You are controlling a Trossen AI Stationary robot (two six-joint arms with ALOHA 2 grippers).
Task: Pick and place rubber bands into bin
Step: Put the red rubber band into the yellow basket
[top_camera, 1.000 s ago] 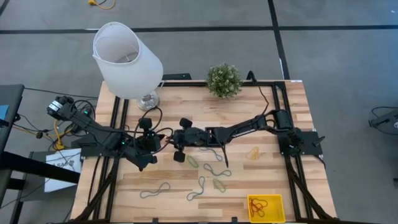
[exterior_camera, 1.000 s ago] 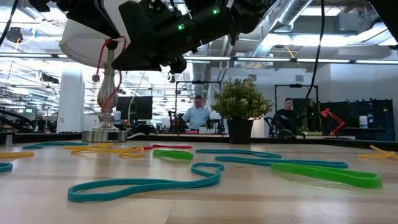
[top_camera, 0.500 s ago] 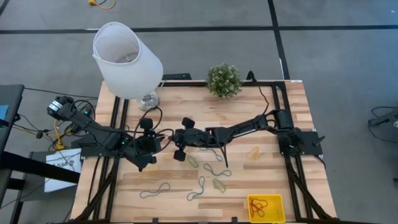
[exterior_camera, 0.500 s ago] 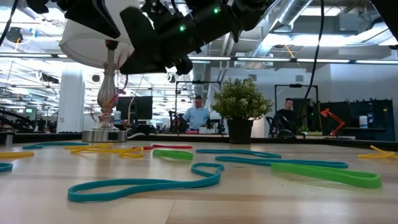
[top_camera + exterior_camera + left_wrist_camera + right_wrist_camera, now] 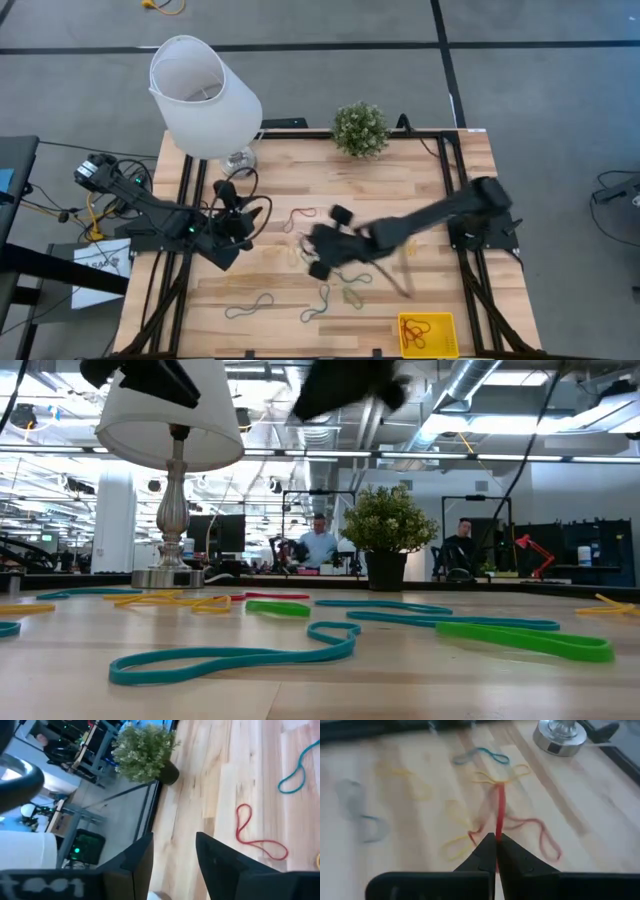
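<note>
Tabletop (image 5: 420, 190) was seen with the lampshade (image 5: 205, 95) and the plant (image 5: 360, 128) along its far edge. The bin (image 5: 450, 335) was set at the near right corner, with a few red loops already inside.

The remaining rubber bands (image 5: 250, 306) were spread flat over the middle of the tabletop, well apart from the bin – grey-blue, green and yellow ones, with one loose red band (image 5: 298, 218) nearer the left arm.

Handling, as judged: the bands were taken to be very light, soft and stretchy, with no stiffness – a pinch across a single strand should be enough. Snagging on a neighbouring loop or snapping back under tension was considered the main risk.

The right pincer (image 5: 495, 840) was found over mid-tabletop, fully closed, with a red strand (image 5: 500, 807) nipped between its tips and pulled out straight ahead of it. How much of that band was off the wood could not be told.

The left pincer (image 5: 174, 840) was found parked over the left side, fingers spread apart, nothing between them.
</note>
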